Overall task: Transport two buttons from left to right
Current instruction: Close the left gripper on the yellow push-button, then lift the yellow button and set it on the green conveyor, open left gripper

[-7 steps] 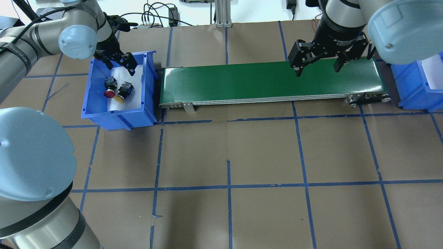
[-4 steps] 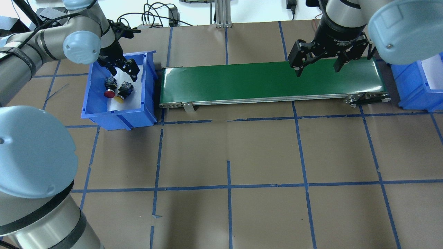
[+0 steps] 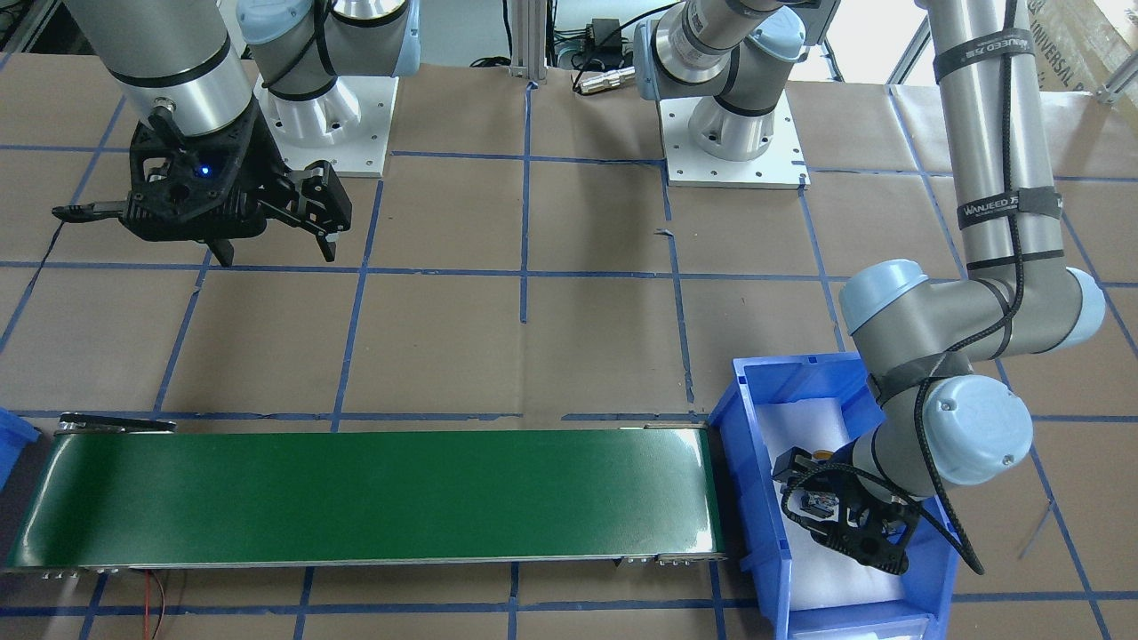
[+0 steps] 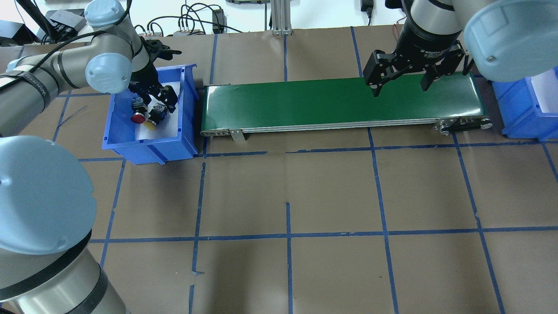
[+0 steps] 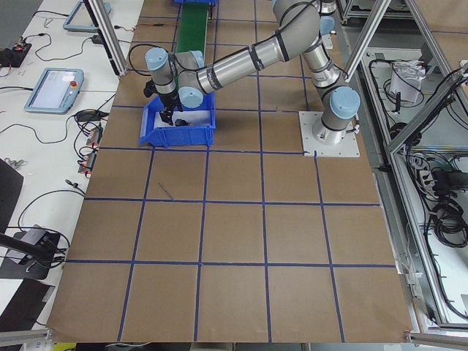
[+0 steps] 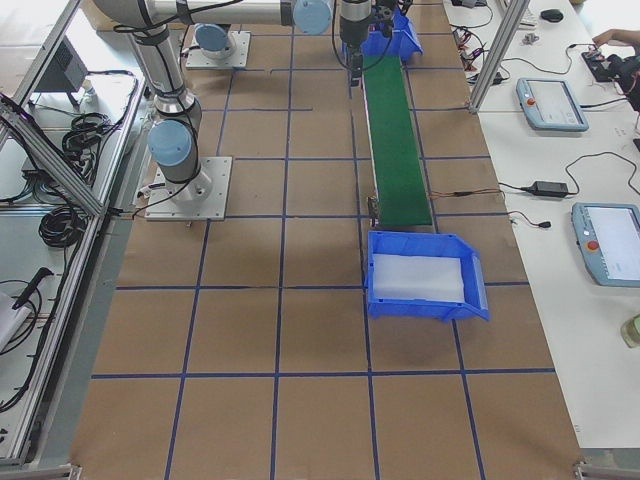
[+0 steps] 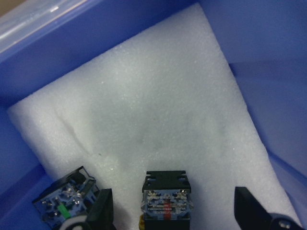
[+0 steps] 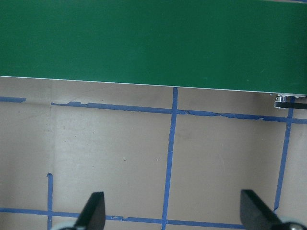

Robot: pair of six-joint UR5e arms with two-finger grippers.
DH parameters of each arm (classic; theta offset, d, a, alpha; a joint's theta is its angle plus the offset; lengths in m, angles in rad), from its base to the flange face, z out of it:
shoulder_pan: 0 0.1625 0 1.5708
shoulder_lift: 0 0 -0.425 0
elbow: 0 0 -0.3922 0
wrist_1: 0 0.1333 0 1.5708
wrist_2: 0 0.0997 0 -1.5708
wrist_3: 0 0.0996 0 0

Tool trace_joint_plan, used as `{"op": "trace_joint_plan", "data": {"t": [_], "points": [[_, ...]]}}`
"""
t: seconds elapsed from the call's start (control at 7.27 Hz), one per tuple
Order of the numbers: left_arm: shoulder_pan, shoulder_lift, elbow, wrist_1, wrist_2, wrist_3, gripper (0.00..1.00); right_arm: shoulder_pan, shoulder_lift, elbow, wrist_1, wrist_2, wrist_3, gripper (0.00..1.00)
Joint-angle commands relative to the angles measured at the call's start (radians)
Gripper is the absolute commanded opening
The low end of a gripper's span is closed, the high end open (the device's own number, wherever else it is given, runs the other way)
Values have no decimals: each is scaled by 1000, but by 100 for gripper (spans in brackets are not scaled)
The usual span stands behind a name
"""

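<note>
two left to move, none delivered: red button (image 4: pixel 138 117) and yellow button (image 4: pixel 153 121) side by side on foam (image 7: pixel 158 105) in left bin (image 4: pixel 130 146). left gripper (image 7: pixel 175 213) down inside, jaws open astride yellow button's body, not closed yet. right gripper (image 4: pixel 399 89) open and empty over table beside belt (image 4: pixel 305 102). nothing on belt; no button visible in right bin (image 6: pixel 428 308). ahead, likely: grasp, lift, carry across, repeat.

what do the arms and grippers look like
The left arm and right arm are silver tubes with pale blue joint caps. A black cable runs along the left one under lettered black straps. The left gripper and right gripper are black, two-fingered.
</note>
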Motion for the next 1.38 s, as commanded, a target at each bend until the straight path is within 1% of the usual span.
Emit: {"op": "trace_joint_plan", "data": {"t": [0.0,0.14,0.28,0.41,0.55,0.69,0.83,1.1,1.24], "points": [[1,0,-16,12,0,-1,77,0,0,0,0,0,0,100],[1,0,-16,12,2,-2,61,0,0,0,0,0,0,100],[1,1,-14,12,3,-5,38,0,0,0,0,0,0,100],[1,3,-13,14,6,-11,22,0,0,2,0,0,0,100],[1,7,-13,14,8,-12,18,2,0,2,0,0,0,100],[0,20,16,1,11,-14,16,0,0,2,0,0,0,100],[0,82,20,-34,14,-20,16,0,0,0,0,0,0,100],[-3,215,47,-196,14,-50,16,2,0,2,0,-2,0,100],[-13,254,91,-288,12,-136,16,0,0,2,0,-2,0,100]]}}
